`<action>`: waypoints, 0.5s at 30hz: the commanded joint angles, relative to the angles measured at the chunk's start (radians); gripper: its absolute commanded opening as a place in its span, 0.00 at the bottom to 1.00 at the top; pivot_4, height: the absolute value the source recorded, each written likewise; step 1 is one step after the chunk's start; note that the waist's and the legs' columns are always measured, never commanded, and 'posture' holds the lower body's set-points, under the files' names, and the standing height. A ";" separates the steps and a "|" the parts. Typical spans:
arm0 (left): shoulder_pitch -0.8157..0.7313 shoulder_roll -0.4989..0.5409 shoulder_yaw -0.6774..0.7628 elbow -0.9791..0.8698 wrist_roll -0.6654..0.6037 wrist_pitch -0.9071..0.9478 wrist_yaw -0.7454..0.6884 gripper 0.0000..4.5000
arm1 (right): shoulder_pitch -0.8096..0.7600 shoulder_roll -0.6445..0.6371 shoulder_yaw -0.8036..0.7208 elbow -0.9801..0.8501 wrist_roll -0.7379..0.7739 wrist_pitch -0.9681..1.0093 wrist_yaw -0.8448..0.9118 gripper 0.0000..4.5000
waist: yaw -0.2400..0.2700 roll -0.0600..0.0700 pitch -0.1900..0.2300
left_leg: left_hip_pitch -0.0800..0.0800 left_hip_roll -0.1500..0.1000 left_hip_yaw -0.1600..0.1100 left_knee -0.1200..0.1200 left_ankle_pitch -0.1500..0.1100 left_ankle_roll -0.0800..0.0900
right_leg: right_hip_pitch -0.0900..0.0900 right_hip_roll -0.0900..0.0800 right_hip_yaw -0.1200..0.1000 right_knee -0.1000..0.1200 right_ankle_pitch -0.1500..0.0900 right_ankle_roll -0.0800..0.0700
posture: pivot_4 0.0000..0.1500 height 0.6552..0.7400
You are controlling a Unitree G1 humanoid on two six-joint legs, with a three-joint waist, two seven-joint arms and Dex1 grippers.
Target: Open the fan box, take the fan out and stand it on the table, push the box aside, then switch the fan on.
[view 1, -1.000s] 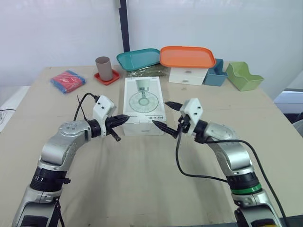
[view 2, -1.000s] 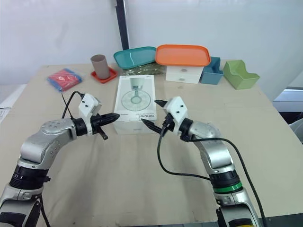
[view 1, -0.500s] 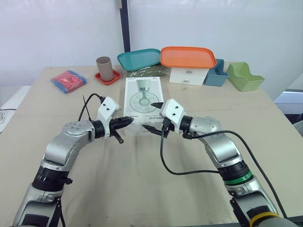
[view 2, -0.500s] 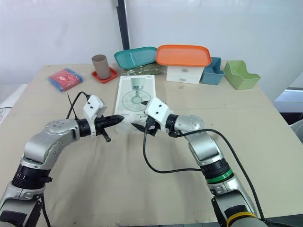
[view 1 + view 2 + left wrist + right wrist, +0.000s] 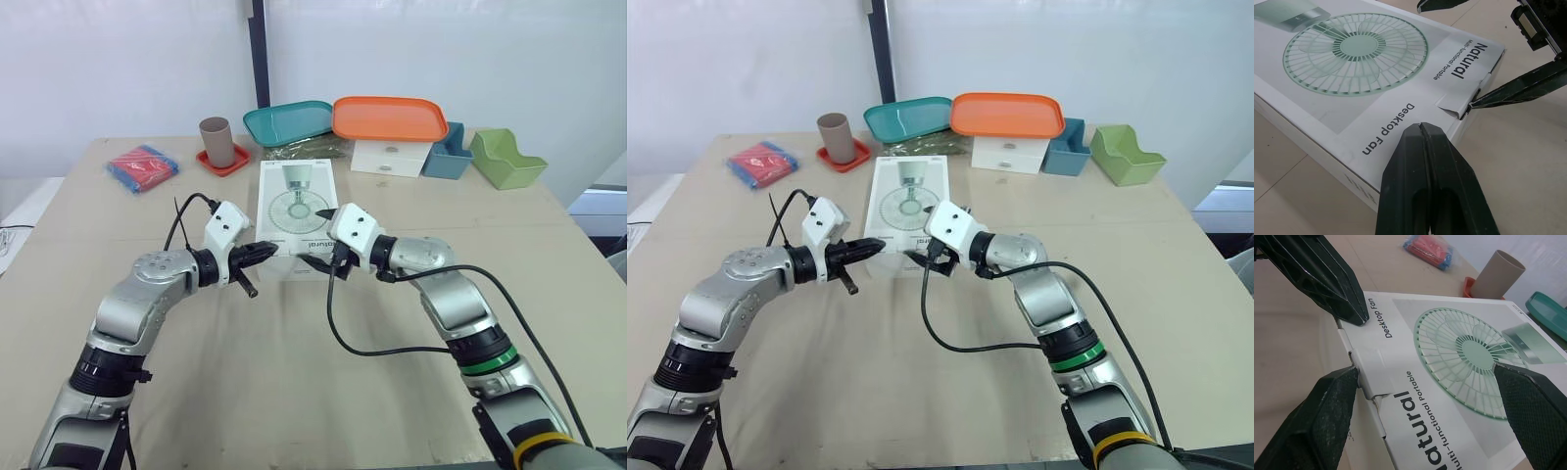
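Step in hand: I'm opening the fan box (image 5: 297, 211). By my read this is the very start, working the end flap loose.
Box position: it lies flat on the table (image 5: 294, 392), fan picture up, with its short near end facing me between my two grippers. It looks shut, but the tuck tab (image 5: 1454, 105) is partly lifted at the near edge.
Left gripper (image 5: 266, 250): the fingers are pressed together with nothing between them. The tip sits at the near left corner of the lid, by the "Desktop Fan" lettering. I cannot tell whether it touches or hovers just above.
Right gripper (image 5: 312, 238): the jaws are spread wide and clamp nothing. The lower finger (image 5: 1518, 88) points right into the seam beside the tab, at or against the card. The upper finger (image 5: 1533, 401) rides above the lid, over the printed fan.
Doing it well: I'd pin the corner with the left tip so the light box can't skate, slip the right lower finger under the tab, then close gently on the flap and peel toward me.
Watch for: I'd expect a push along the table to shove the whole box away, so I'd lift rather than push.
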 commanded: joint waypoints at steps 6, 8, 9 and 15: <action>0.027 -0.003 -0.025 0.015 0.025 -0.011 -0.004 0.01 | -0.050 0.005 -0.040 -0.002 -0.030 -0.047 -0.046 1.00 | 0.000 0.000 0.000 | 0.000 0.000 0.000 0.000 0.000 0.000 | 0.000 0.000 0.000 0.000 0.000 0.000 | 1.00 1.00; 0.030 0.000 -0.031 0.013 0.031 -0.017 -0.009 0.01 | -0.058 0.007 -0.051 0.003 -0.031 -0.057 -0.059 1.00 | 0.000 0.000 0.000 | 0.000 0.000 0.000 0.000 0.000 0.000 | 0.000 0.000 0.000 0.000 0.000 0.000 | 1.00 1.00; 0.032 0.001 -0.033 0.013 0.033 -0.019 -0.011 0.01 | -0.064 0.007 -0.057 0.008 -0.032 -0.063 -0.068 1.00 | 0.000 0.000 0.000 | 0.000 0.000 0.000 0.000 0.000 0.000 | 0.000 0.000 0.000 0.000 0.000 0.000 | 1.00 1.00; 0.040 -0.002 -0.036 0.008 0.033 -0.024 -0.011 0.01 | -0.101 0.015 -0.091 0.049 -0.045 -0.113 -0.129 1.00 | 0.000 0.000 0.000 | 0.000 0.000 0.000 0.000 0.000 0.000 | 0.000 0.000 0.000 0.000 0.000 0.000 | 1.00 1.00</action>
